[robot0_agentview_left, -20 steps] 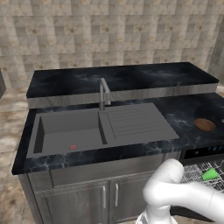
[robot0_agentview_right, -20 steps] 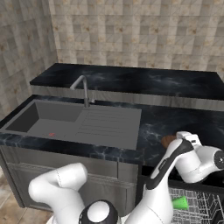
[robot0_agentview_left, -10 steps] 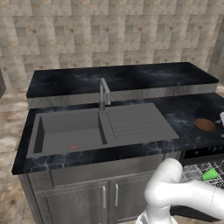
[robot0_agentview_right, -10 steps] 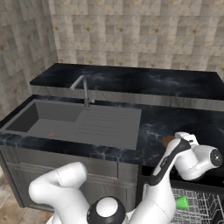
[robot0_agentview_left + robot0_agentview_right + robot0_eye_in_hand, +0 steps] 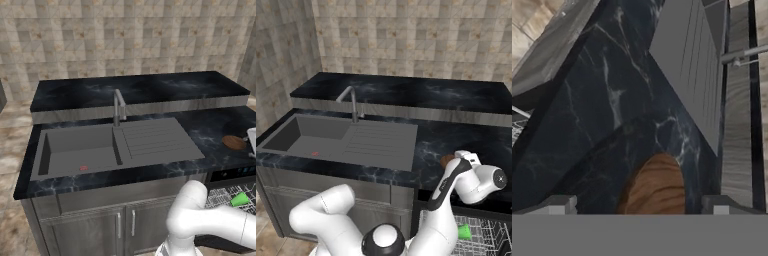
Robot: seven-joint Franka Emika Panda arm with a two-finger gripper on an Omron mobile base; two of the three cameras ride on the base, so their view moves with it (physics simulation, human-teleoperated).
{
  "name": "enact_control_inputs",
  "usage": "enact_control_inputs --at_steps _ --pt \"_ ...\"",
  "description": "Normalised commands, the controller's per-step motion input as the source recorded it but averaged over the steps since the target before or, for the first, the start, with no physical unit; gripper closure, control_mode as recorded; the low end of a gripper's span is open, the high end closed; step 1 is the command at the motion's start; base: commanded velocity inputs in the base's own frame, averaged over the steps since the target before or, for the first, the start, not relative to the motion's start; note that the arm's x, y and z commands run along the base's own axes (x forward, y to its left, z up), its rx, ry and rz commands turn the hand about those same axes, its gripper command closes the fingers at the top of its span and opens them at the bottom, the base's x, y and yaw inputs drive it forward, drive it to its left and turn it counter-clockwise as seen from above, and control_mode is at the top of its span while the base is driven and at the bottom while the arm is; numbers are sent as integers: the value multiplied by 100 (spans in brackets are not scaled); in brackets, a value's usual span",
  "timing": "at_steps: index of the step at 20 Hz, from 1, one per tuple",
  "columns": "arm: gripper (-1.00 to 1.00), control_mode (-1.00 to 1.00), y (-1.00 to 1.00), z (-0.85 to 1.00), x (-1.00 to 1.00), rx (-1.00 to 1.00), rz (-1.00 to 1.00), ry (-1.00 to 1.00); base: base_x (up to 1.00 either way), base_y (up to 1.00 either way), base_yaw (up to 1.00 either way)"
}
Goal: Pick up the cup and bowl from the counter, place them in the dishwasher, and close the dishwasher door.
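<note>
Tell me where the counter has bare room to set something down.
The counter is bare between the drainboard and the bowl, and the raised back ledge is bare end to end. It is crowded at the right, where the open hand hangs over the bowl.

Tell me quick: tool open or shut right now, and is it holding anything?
Tool: open, holding nothing; its fingertips stand wide on either side of the bowl on the counter.

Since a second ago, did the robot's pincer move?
Yes. In the left base view the pincer has come in from the right edge toward the brown bowl on the counter, nearer the sink.
</note>
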Motion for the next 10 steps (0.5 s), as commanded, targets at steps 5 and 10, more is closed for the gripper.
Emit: enact_control_inputs --at_steps 5,10 --pt "-100 -100 0 -26 24 0 0 0 0 0 0" --pt "-100 -100 0 -23 26 0 0 0 0 0 0"
